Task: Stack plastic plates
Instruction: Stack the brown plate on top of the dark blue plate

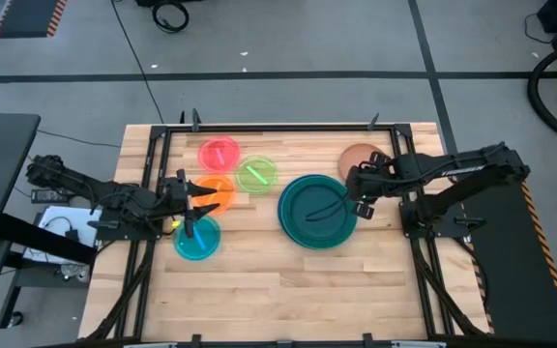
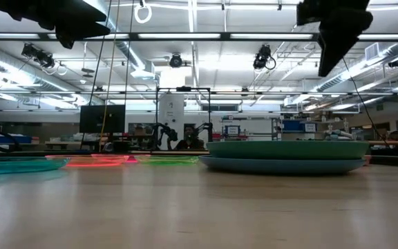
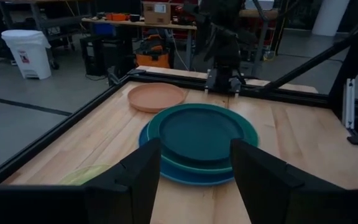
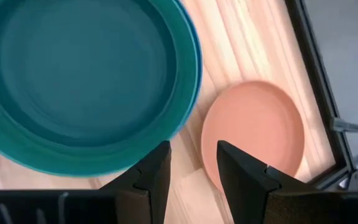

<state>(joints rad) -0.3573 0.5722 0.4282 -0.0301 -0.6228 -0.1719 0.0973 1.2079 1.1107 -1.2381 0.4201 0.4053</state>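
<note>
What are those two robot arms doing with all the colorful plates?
They are stacking plastic plates on a wooden table. A stack of big plates, teal on blue, sits in the middle. The right gripper hovers open and empty at the stack's edge, near the brownish-orange plate. The left gripper is open too, over the small orange plate and cyan plate. The pink-red plate and green plate lie loose.
</note>
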